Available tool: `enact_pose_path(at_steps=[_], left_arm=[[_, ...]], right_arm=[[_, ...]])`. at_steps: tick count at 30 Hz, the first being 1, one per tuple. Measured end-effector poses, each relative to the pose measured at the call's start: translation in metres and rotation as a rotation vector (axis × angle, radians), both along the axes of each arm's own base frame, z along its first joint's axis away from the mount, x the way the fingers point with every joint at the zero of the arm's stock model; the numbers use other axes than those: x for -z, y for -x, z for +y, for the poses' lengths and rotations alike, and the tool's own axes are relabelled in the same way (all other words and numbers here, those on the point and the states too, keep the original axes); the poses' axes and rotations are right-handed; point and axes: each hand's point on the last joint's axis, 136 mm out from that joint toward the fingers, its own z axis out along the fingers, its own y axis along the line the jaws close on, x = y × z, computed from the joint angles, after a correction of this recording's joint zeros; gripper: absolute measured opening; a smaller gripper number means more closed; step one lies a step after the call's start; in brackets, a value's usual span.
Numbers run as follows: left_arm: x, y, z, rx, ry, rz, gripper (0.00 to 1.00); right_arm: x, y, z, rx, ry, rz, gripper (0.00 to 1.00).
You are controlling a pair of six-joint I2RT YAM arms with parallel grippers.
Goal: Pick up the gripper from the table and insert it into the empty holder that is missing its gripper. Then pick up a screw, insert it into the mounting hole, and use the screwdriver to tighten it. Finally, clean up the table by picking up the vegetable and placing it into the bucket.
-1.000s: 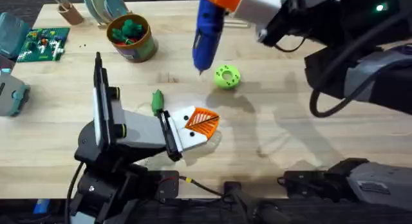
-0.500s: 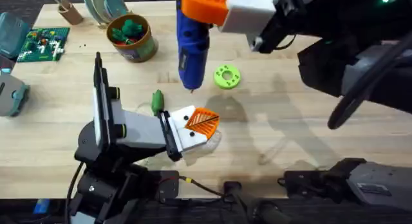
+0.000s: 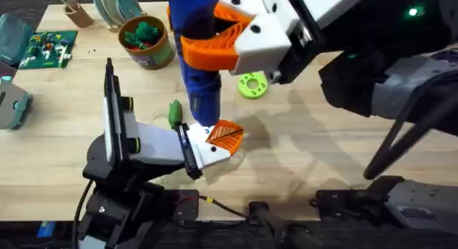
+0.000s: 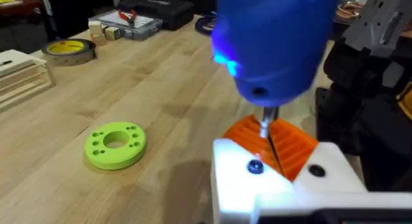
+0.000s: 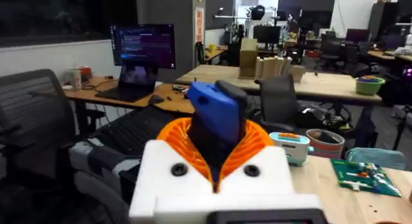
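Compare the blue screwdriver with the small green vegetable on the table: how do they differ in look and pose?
The screwdriver is bright blue and pen-shaped, ending in a thin metal tip; the vegetable is a small green oblong. The screwdriver is held upright in the right claw, tip down over the left claw; the vegetable lies loose on the table. The screwdriver looks far larger. Both are elongated.

One blue screwdriver [image 3: 195,56]; one lime-green disc [image 3: 252,85]; one small oblong green vegetable [image 3: 174,113] on table; one brown bucket [image 3: 148,43], dark green toys inside, number unclear; two robot arms, two grippers: left gripper [image 3: 215,145], right gripper [image 3: 229,36]; one green brick board [image 3: 47,48]; one yellow tape roll [image 4: 68,50].
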Motion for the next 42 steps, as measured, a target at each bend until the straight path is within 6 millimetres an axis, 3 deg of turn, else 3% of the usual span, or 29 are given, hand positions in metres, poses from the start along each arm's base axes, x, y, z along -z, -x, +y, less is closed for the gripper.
enact_pose_path(at_steps=[13,42], left_arm=[[0.000,0.000,0.000,0.000,0.000,0.000,0.017],[0.000,0.000,0.000,0.000,0.000,0.000,0.017]], right_arm=[[0.008,0.012,0.009,-0.024,0.007,-0.085,0.010],[0.009,0.014,0.010,-0.034,0.013,-0.074,0.010]])
